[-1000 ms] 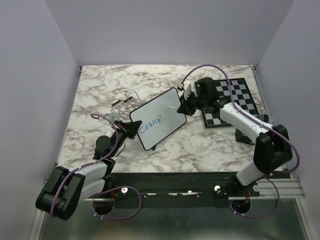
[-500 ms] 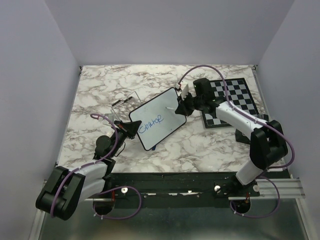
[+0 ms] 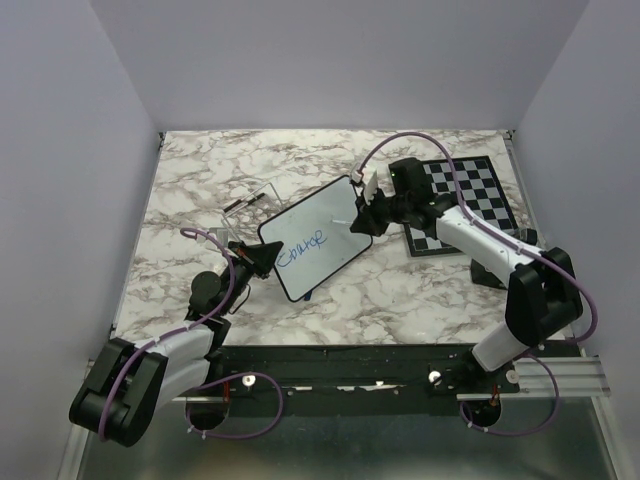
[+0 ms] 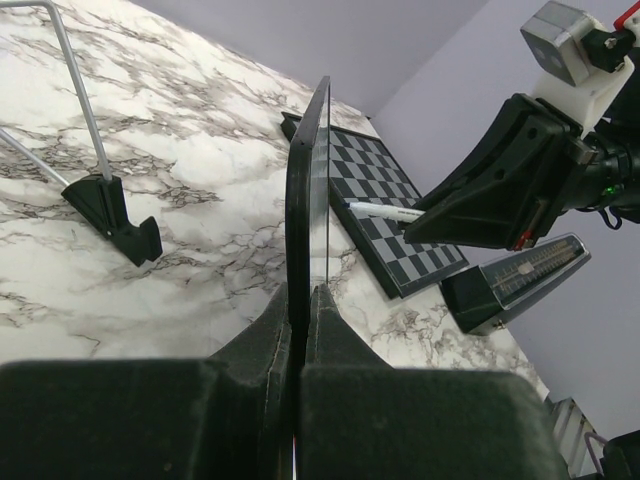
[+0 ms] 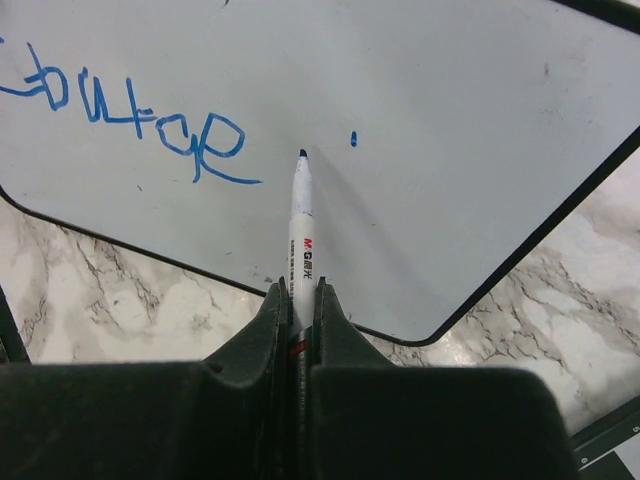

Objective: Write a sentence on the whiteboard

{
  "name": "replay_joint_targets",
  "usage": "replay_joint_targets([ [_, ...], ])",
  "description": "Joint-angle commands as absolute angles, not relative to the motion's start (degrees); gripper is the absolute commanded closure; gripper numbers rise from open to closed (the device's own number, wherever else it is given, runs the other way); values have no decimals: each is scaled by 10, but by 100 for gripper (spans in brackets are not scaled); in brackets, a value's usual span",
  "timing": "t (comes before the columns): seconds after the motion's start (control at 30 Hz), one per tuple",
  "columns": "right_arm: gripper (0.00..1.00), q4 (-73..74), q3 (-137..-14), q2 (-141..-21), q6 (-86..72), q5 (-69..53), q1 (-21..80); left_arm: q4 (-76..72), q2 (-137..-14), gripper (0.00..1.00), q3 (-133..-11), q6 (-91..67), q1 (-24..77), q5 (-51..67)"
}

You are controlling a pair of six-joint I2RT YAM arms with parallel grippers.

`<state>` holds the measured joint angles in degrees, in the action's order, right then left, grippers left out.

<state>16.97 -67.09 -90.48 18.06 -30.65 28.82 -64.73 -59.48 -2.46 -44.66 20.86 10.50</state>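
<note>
One blue word of the sentence (image 5: 130, 118) is down plus a stray dot (image 5: 353, 138), so I reckon most is left. My left gripper (image 4: 300, 310) is clamped on the whiteboard (image 3: 316, 238) edge, holding it tilted above the table (image 3: 200, 180). My right gripper (image 5: 298, 305) pinches the marker (image 5: 301, 215), tip by the board

- One whiteboard (image 3: 322, 222)
- One blue handwritten word (image 5: 135, 125), one blue dot (image 5: 353, 138)
- One marker pen (image 5: 301, 220)
- One chessboard (image 3: 482, 193)
- One wire stand (image 4: 118, 215)
- Two tools: left tool (image 4: 300, 300), right tool (image 5: 298, 295)
</note>
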Motion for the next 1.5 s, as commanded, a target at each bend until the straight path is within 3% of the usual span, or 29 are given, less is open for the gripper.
replay_joint_targets([
  [0.0,99,200,-679,-926,196,-333,292,-642,-594,100,-18,-422,213,117],
  [0.97,100,158,-679,-925,139,-241,290,-655,-598,100,-15,-424,213,121],
  [1.47,99,235,-680,-934,227,-328,290,-655,-596,100,-13,-423,213,121],
])
